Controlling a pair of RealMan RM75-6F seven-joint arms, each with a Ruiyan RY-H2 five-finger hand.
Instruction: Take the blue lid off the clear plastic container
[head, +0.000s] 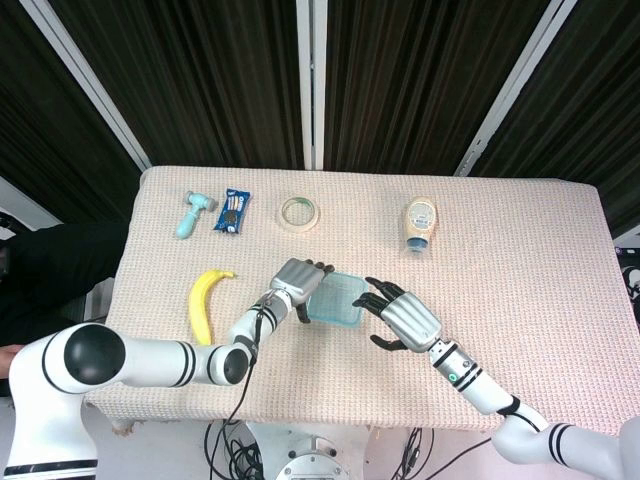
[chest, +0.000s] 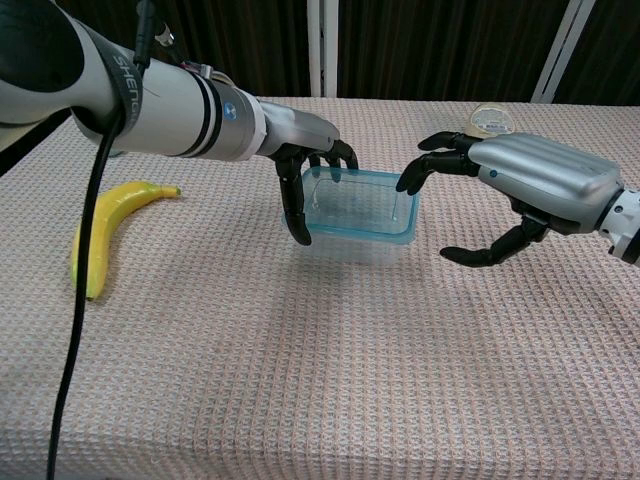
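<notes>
The clear plastic container (head: 337, 303) with its blue lid (chest: 362, 201) sits near the table's middle. My left hand (head: 295, 281) grips its left end, fingers curled over the lid's rim and thumb (chest: 293, 210) down the near side. That end rests on the cloth. My right hand (head: 405, 316) hovers open just right of the container, fingers spread. In the chest view the right hand (chest: 525, 185) has its fingertips (chest: 408, 182) by the lid's right corner; I cannot tell whether they touch it.
A banana (head: 204, 302) lies left of the container. Along the far side are a teal toy tool (head: 190, 213), a cookie packet (head: 233, 210), a tape roll (head: 299, 212) and a tipped bottle (head: 420, 225). The table's right half (head: 540, 250) is bare cloth but for the bottle.
</notes>
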